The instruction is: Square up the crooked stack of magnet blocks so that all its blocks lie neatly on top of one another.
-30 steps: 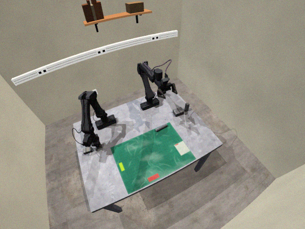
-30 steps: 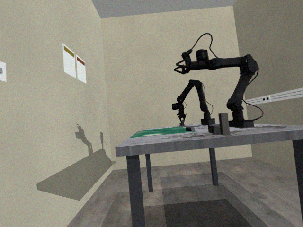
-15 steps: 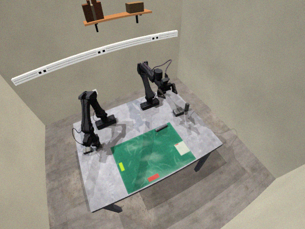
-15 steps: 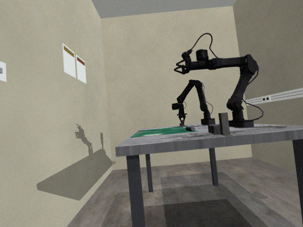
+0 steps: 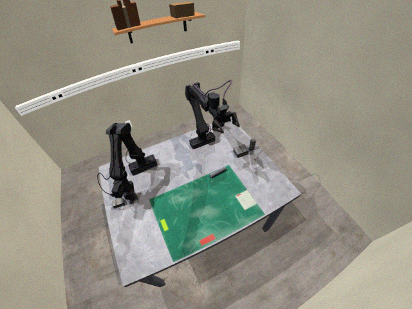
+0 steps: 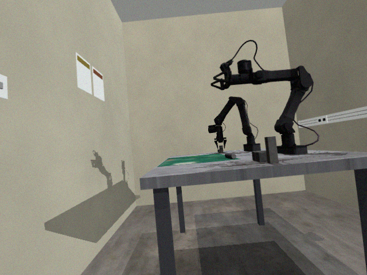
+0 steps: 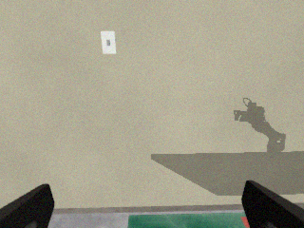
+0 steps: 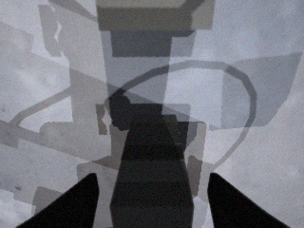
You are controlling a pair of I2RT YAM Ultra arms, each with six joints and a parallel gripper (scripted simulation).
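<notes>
The stack of dark magnet blocks (image 8: 152,195) (image 6: 221,149) stands upright, with several bands down its side in the right wrist view. Its lower end narrows with distance, and the edges step slightly. My right gripper (image 8: 153,181) (image 6: 221,146) points down with one finger on each side of the stack. It is part-way open, with a gap visible on both sides. In the top view the arm partly hides this spot. My left gripper (image 5: 230,128) (image 6: 212,81) (image 7: 148,191) is wide open and empty, raised high and far from the stack, facing a wall.
A pale bar (image 8: 154,16) shows beyond the stack. The green mat (image 5: 186,215) carries a grey cylinder (image 5: 217,172) (image 6: 230,155), a yellow piece (image 5: 164,224), a red piece (image 5: 207,239) and a pale square (image 5: 246,200). A low block (image 5: 240,150) and an upright block (image 5: 252,144) (image 6: 271,149) stand near the left arm.
</notes>
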